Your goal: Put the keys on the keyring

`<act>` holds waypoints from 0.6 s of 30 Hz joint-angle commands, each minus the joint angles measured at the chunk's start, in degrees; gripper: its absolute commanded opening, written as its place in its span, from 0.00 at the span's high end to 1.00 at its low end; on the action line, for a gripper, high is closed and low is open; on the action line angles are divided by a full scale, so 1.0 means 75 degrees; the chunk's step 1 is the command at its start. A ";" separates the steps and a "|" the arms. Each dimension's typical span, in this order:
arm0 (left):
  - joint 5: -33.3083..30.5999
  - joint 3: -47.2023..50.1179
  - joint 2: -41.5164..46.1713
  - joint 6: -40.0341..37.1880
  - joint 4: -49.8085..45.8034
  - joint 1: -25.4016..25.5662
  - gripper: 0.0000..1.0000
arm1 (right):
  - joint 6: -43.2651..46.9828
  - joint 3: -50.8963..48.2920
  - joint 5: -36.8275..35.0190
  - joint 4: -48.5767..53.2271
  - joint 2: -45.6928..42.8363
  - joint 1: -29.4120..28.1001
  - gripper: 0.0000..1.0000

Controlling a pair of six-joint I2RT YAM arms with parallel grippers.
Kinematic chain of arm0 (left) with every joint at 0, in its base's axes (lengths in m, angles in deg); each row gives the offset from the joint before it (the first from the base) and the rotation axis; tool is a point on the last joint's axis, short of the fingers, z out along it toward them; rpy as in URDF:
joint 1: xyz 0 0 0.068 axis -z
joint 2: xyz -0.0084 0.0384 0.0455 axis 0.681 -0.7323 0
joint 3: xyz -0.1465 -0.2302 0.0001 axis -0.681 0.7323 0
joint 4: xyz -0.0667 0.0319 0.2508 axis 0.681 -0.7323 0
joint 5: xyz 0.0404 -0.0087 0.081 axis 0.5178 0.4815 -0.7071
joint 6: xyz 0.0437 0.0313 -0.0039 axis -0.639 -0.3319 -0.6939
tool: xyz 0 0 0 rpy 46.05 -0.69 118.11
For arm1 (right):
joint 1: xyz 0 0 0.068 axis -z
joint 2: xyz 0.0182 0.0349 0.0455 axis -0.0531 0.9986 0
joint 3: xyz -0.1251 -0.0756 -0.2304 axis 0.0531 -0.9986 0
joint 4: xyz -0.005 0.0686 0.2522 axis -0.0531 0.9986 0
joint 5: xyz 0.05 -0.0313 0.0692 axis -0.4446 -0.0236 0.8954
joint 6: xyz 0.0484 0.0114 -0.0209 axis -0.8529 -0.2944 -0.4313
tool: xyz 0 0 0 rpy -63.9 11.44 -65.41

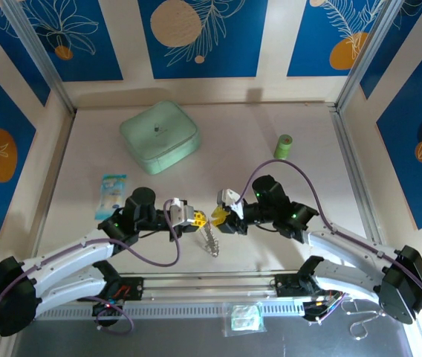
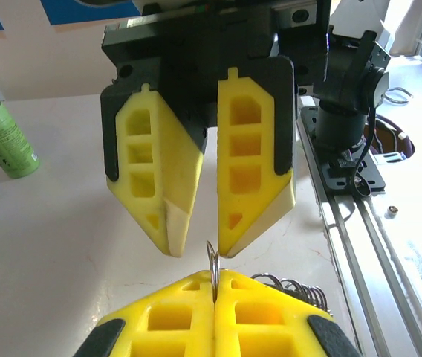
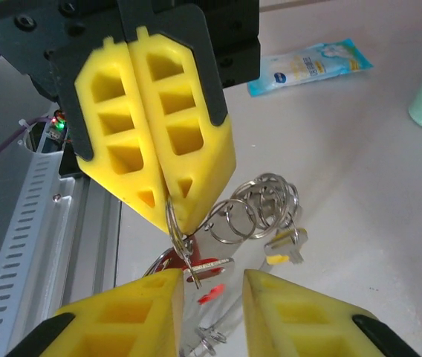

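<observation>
**A:** Where is the keyring [image 3: 259, 202] right now?

**B:** Your left gripper [image 3: 172, 213] has it. The yellow fingers are pressed flat together with one thin wire ring clamped edge-on at their tips. In the right wrist view the other linked rings spill out just beside those tips, above the counter [image 3: 359, 223]. From overhead, the beaded chain hangs down below the point where the two grippers meet, near the middle of the near half of the counter.

**A:** And the keys?

**B:** The red-headed key [image 3: 170, 262] sits just under the left gripper's tips, up against the clamped ring. I cannot tell whether it is threaded onto that ring. The yellow-headed key [image 3: 281, 251] hangs lower, to the side of the ring cluster.

**A:** What is your right gripper [image 3: 211, 274] doing?

**B:** It is released. Its fingers stand apart, nose to nose with the left gripper, with the red-headed key at the gap between them.

**A:** Anything else on the counter?

**B:** A blue-and-white packet [image 3: 311, 63] lies to the left of the left gripper. A green roll [image 2: 4, 137] stands upright at the far right. A mint-green case [image 1: 159, 136] sits towards the back.
</observation>
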 commanded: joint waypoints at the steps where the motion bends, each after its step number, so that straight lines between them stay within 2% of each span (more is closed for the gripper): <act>1: 0.0273 0.0053 0.0168 0.0100 0.0448 -0.0033 1.00 | -0.0065 -0.0060 0.0321 -0.0170 -0.0137 -0.0036 0.73; 11: 0.0273 0.0030 0.0217 0.0096 0.0410 -0.0026 1.00 | 0.0072 0.0010 0.0302 0.0070 0.0007 -0.0036 0.97; 18: 0.0619 -0.0004 0.0191 0.0257 0.0608 -0.0029 1.00 | 0.0198 0.0145 0.0459 0.0067 0.0492 -0.0039 1.00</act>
